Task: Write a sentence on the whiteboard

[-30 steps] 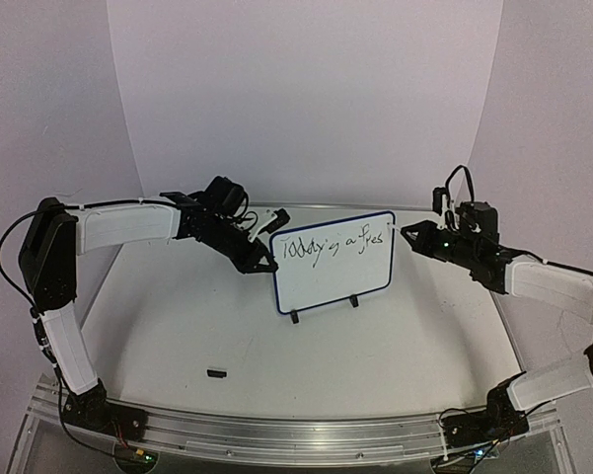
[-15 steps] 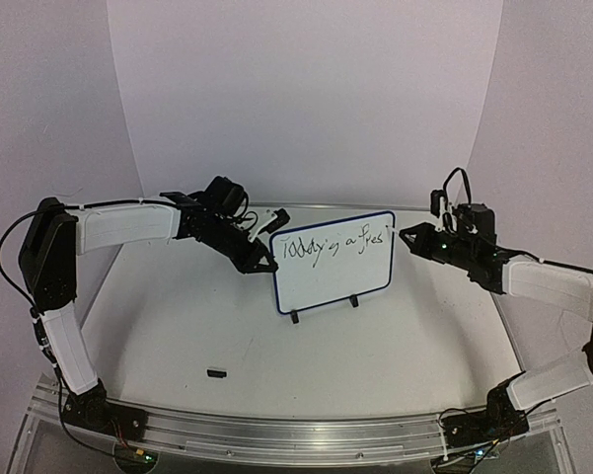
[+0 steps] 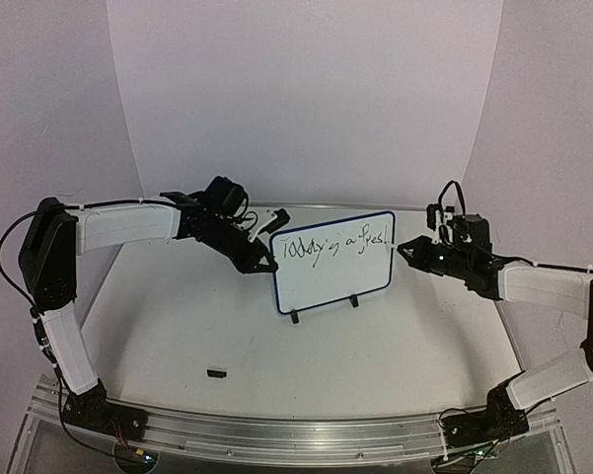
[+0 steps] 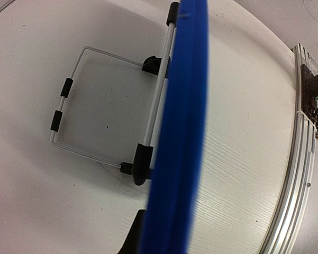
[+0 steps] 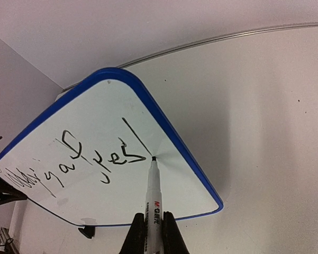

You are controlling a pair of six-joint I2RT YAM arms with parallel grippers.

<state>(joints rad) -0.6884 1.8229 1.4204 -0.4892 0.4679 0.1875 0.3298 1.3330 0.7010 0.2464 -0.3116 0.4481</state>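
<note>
Whiteboard (image 3: 333,262) stands mid-frame on worktop (image 3: 178,326), propped by wire stand (image 4: 66,87) behind it. Left jaws are clamped on its left rim. Right jaws pinch marker (image 5: 152,203), tip touching the board at the end of the sentence (image 3: 335,244). Small black piece (image 3: 216,373) lies lower left, well apart.

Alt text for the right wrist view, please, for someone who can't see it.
The right hand grips a black-and-white marker pen, its tip on a small white whiteboard with a blue rim, at the lower end of a long straight stroke. Across the board runs black handwritten script; the board stands on a white table.
</note>
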